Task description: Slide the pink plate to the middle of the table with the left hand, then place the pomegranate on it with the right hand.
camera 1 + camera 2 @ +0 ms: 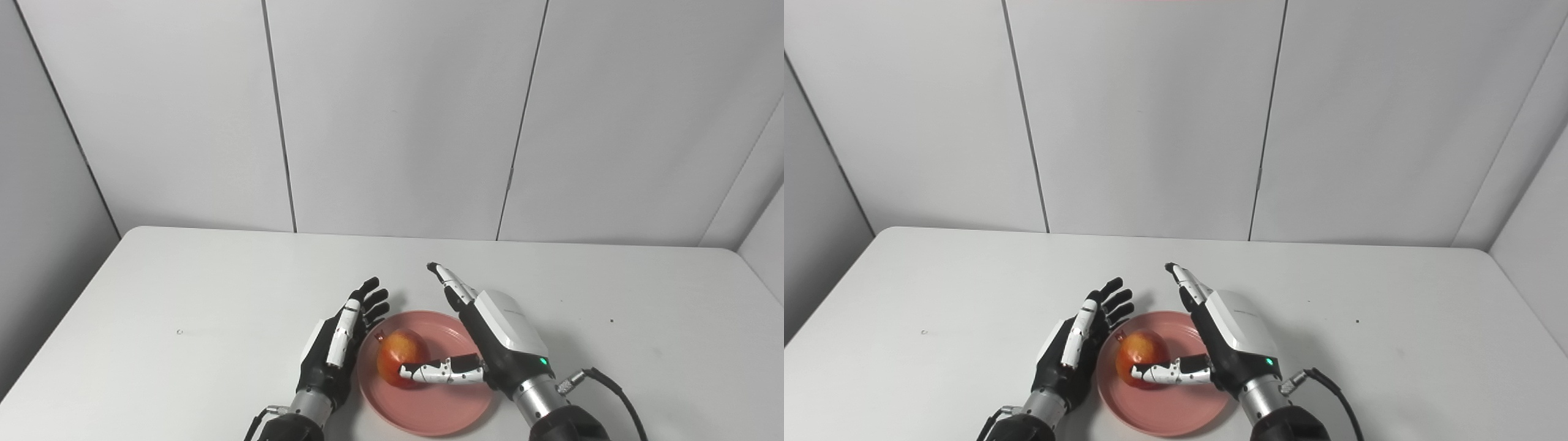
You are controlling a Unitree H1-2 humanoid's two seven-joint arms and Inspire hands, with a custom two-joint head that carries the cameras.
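Open table (184, 288) all round; plate (429, 410) between both hands

Bright, even light, seemingly from overhead, leaves only soft shadows on the worktop (184, 288); both pictures are sharp, free of glare or blur.

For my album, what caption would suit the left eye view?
Pomegranate sits on the pink plate, open right hand and open left hand flanking it.
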